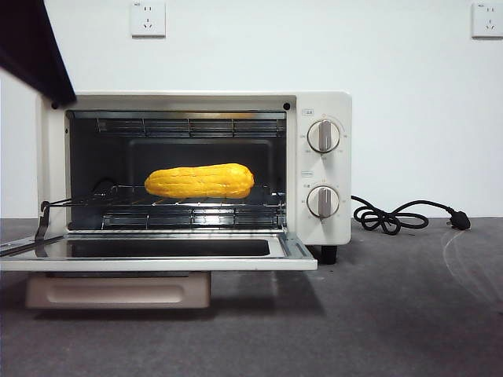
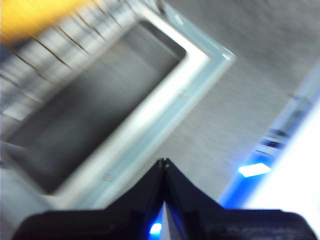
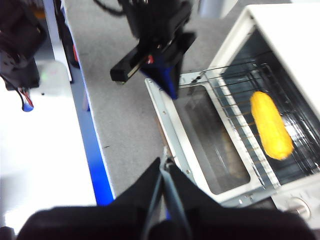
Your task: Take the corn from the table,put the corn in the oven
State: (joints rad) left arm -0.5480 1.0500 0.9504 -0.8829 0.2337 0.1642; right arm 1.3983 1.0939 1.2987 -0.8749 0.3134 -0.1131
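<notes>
The corn (image 1: 200, 181), a glossy yellow cob, lies lengthwise on the wire rack (image 1: 189, 206) inside the oven (image 1: 326, 106). The oven's door (image 1: 157, 255) hangs open and flat over the table (image 1: 393, 314). In the right wrist view the corn (image 3: 271, 125) rests alone on the rack, touched by no gripper. My left gripper (image 2: 163, 162) is shut and empty above the open door; its view is blurred, with the corn (image 2: 30, 20) a yellow smear. That same left gripper (image 3: 170, 87) hangs over the door's outer corner. My right gripper (image 3: 165, 165) is shut and empty beside the door.
A black arm (image 1: 31, 47) fills the front view's top left corner. The oven's black cord (image 1: 393, 217) lies coiled on the table to the right. Two knobs (image 1: 323, 136) sit on the oven's right panel. The table's edge with a blue strip (image 3: 92, 140) runs beside the grippers.
</notes>
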